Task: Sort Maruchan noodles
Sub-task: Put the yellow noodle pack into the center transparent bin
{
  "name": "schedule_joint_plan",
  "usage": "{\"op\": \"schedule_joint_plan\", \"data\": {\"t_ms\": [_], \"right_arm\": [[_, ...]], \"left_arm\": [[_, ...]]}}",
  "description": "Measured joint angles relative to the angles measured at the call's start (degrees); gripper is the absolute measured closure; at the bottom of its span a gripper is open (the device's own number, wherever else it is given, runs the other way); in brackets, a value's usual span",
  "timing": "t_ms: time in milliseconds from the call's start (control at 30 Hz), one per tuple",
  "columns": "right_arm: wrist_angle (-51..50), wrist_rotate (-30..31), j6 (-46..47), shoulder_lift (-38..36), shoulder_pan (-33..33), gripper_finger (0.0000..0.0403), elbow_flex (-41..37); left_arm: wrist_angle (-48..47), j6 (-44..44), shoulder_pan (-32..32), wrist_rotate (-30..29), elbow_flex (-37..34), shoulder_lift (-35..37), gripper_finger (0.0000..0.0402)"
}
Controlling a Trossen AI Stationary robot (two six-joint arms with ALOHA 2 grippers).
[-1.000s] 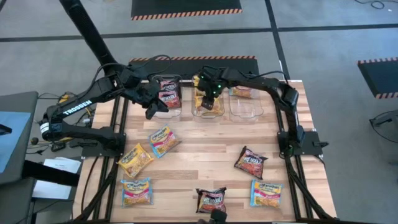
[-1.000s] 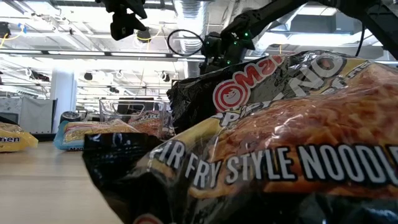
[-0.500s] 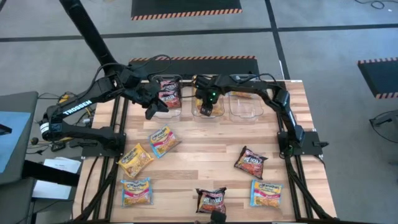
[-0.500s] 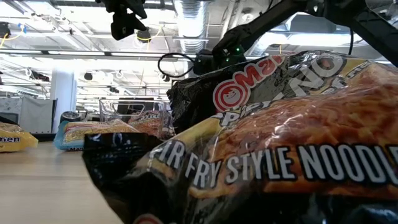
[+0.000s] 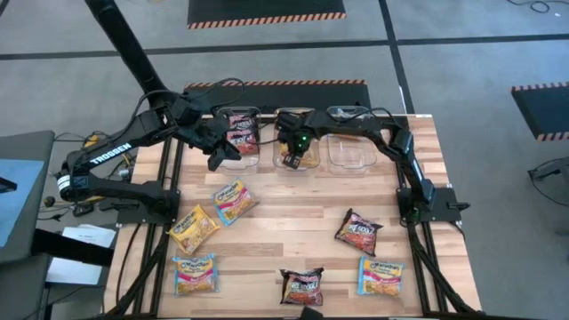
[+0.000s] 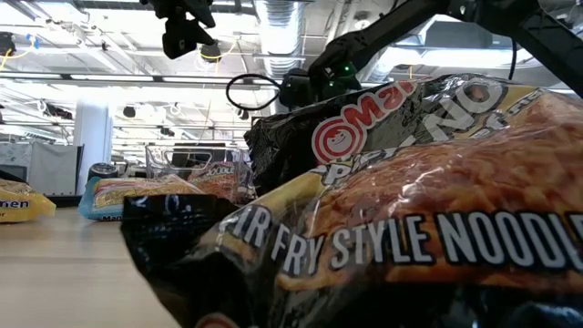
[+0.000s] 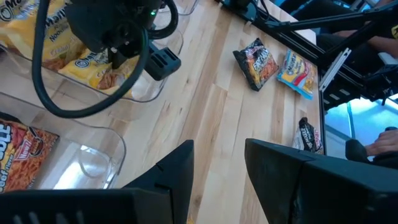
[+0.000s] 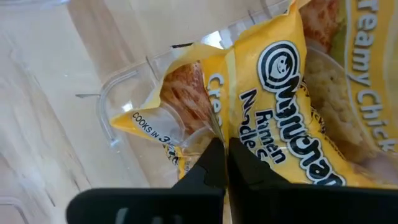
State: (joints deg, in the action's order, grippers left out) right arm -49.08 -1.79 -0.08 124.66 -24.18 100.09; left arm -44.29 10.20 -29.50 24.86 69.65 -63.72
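Since the earlier frame your right gripper (image 5: 292, 158) has drawn back from out over the middle tub (image 5: 297, 149) to its left near corner, and its fingers have shut — in the right wrist view they pinch the film of one of the yellow packets (image 8: 292, 118) lying in that tub. Your left gripper (image 5: 219, 156) has not moved; it hangs over the near edge of the left tub (image 5: 238, 135) with its fingers partly apart and nothing in them.

Edges and room: three clear tubs sit in a row along the far edge of the bench (image 5: 293, 222), the right tub (image 5: 352, 147) just beside the middle one. Open wood lies between the tubs and the loose packets — a wide strip across mid-bench.

Loose packets: a blue-yellow one (image 5: 233, 201) and a yellow-orange one (image 5: 194, 228) left of centre, another blue one (image 5: 195, 272) near the left front corner, a dark one (image 5: 358, 232) at right, a blue one (image 5: 380, 276) by the right front edge, and a dark one (image 5: 302, 286) at the front edge.

Materials: packets are square, crinkly, glossy film; tubs are thin clear plastic with rounded corners; the bench top is pale wooden planks.
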Motion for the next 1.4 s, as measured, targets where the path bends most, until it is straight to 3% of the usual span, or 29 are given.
{"op": "schedule_joint_plan", "data": {"t_ms": [467, 700, 933, 1100, 1400], "right_arm": [[-9.67, 10.72, 2.35, 0.33, 4.17, 0.04, 9.28], [-14.18, 23.45, 3.18, 0.32, 6.83, 0.0401, 14.0], [-12.7, 30.52, -0.43, 0.24, 5.85, 0.0402, 15.13], [-12.38, 31.28, -2.07, 0.28, 3.53, 0.0402, 15.13], [-9.71, 27.49, -6.14, 0.28, 1.46, 0.0402, 15.13]], "left_arm": [[0.0, 0.02, 0.0, -0.04, 0.02, 0.0, 0.0271], [0.0, 0.04, 0.0, -0.02, 0.0, 0.0, 0.0271], [0.0, -0.64, 0.0, -0.02, 0.0, 0.0, 0.0271], [0.0, -0.74, 0.0, -0.02, 0.0, 0.0, 0.0271], [0.0, -3.08, 0.0, -0.02, 0.0, 0.0, 0.0271]]}}
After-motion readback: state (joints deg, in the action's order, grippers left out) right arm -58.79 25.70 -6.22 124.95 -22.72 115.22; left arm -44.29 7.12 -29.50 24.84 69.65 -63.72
